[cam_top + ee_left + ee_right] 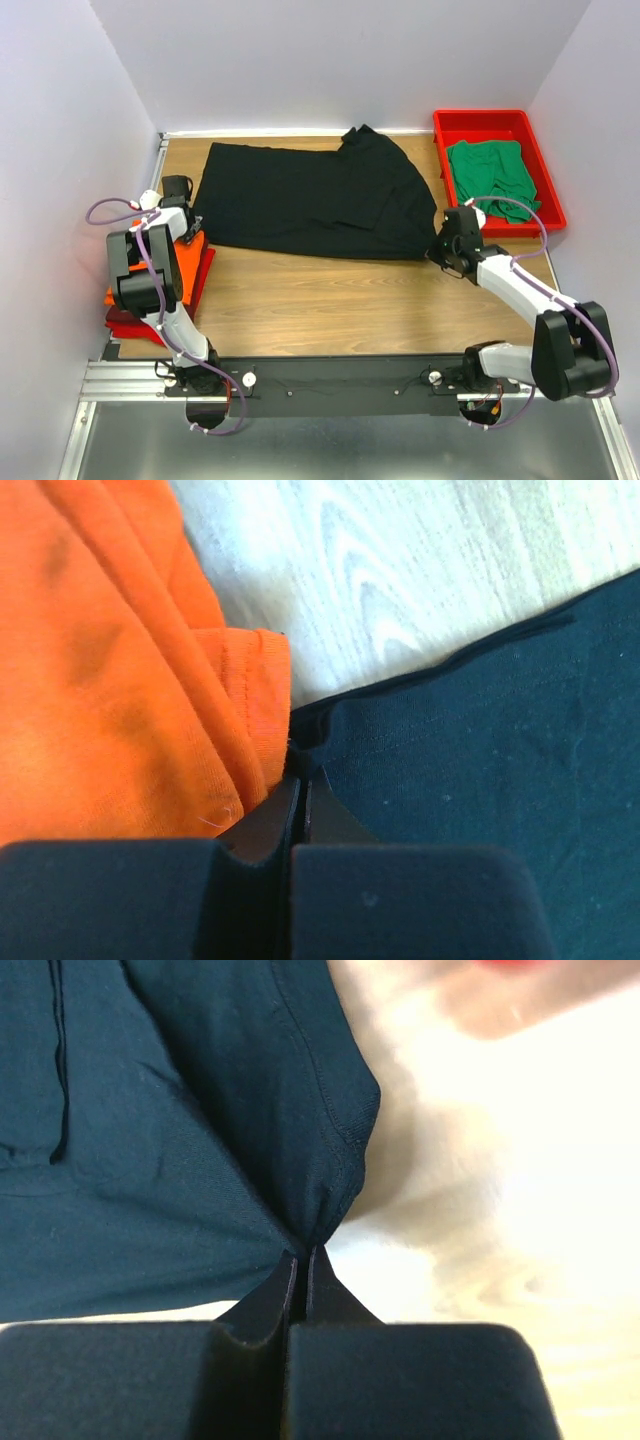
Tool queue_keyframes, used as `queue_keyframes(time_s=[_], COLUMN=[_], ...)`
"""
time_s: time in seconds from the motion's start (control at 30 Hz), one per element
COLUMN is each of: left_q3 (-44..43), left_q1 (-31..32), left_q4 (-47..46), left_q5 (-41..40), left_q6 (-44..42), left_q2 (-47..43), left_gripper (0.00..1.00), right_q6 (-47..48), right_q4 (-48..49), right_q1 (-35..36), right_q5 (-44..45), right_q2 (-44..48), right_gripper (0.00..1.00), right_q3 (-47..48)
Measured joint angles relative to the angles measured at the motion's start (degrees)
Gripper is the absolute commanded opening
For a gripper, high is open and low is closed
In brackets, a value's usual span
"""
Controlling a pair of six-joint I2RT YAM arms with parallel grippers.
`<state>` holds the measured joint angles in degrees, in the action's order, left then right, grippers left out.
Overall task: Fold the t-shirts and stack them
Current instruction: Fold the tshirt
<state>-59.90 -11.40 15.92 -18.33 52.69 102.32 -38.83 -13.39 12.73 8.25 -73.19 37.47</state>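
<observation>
A large black t-shirt [310, 200] lies spread across the back of the table. My left gripper [182, 190] is shut on its near left corner [310, 735], right beside the folded orange t-shirt [110, 670]. My right gripper [447, 252] is shut on its near right corner, where the cloth [318, 1210] bunches between the jaws. The orange t-shirt [188, 262] lies on a dark red t-shirt [135, 328] at the left edge. A green t-shirt [490, 172] lies in the red tray [545, 190].
The red tray stands at the back right against the wall. White walls close in the table on three sides. Bare wood [340, 305] stretches between the black t-shirt and the arm bases.
</observation>
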Motion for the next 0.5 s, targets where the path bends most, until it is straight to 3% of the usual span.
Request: queue_keyframes(time_s=[0.13,0.17,0.2,0.23,0.27,0.3,0.4,0.5], left_q3=[1.16,1.31,1.38,1.55,1.7,1.75,1.7,1.49], left_q1=[0.0,-0.02,0.0,-0.02,-0.13,-0.28,-1.03,-1.77], left_q4=[-0.46,-0.44,-0.42,-0.39,-0.28,-0.24,0.04,1.07], left_q5=[0.33,0.39,0.44,0.57,0.79,1.11,1.88,2.49], left_q6=[-0.13,-0.22,-0.28,-0.44,-0.59,-0.94,-1.64,-2.69], left_q2=[-0.87,-1.09,-1.18,-1.38,-1.51,-1.68,-2.38,-2.99], left_gripper=[0.0,0.02,0.09,0.28,0.37,0.48,0.57,0.58], right_q6=[-0.87,-1.16,-1.2,-1.36,-1.4,-1.22,-0.42,0.81], right_q4=[-0.98,-1.44,-1.66,-2.16,-2.51,-2.75,-3.91,-4.52], right_q1=[0.0,0.0,0.0,0.0,-0.02,-0.11,-0.39,-0.44], right_q5=[-0.61,-0.9,-1.03,-1.22,-1.25,-1.29,-1.75,-1.77], right_q2=[2.69,3.04,3.21,3.5,3.65,3.76,3.67,2.27], right_gripper=[0.13,0.24,0.3,0.36,0.42,0.54,0.6,0.6], right_q3=[-3.28,-3.96,-4.2,-4.46,-4.46,-4.44,-3.28,0.74])
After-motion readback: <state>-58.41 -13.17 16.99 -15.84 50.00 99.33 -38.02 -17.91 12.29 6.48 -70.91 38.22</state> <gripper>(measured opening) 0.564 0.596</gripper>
